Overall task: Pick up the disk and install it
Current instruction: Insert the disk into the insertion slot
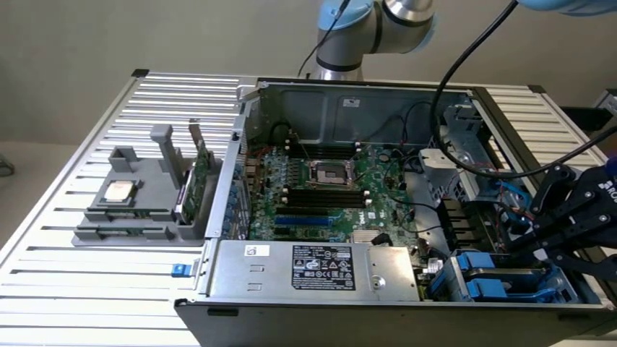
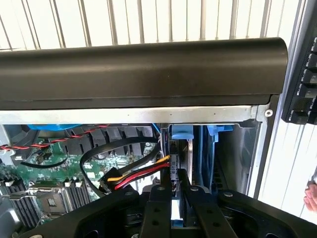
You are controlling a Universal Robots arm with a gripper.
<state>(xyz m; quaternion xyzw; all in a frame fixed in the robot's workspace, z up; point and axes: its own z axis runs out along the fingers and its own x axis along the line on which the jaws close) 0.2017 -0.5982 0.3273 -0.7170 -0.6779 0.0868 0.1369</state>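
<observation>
**Gripper nearly closed at the drive bays of an open computer case**

Black gripper (image 2: 176, 196) fingers sit closest to the wrist camera, two flat matte bars with round bolt heads, drawn almost together around a thin upright edge. That edge belongs to the disk (image 2: 174, 163), seen end-on: a narrow dark slab with a pale strip showing between the fingers, and a blue plastic carrier tab just beyond it. It stands upright among the blue-framed drive bays (image 2: 210, 153), in the corner of the computer case (image 2: 148, 69). Whether the fingers actually pinch the disk or merely flank it cannot be told for certain, though they look to be touching it on both sides. A bundle of red, yellow and black wires (image 2: 133, 173) ends in a connector just beside the disk.

In the exterior view the gripper (image 1: 540, 249) is a black linkage of angular bars at the exterior view's right, reaching down into the case (image 1: 386, 296) above the blue bays (image 1: 501, 278). The case is grey sheet metal, lying open on a ribbed white metal table (image 1: 87, 289). Inside lies a green motherboard (image 1: 328, 195) with a square silver socket and black memory slots. A boxy silver power supply (image 1: 308, 269) with a black-and-white label sits along the near wall. At the exterior view's left, a grey plastic holder (image 1: 135, 210) carries a small square silver chip (image 1: 118, 191) and an upright green circuit card (image 1: 201, 184).
</observation>
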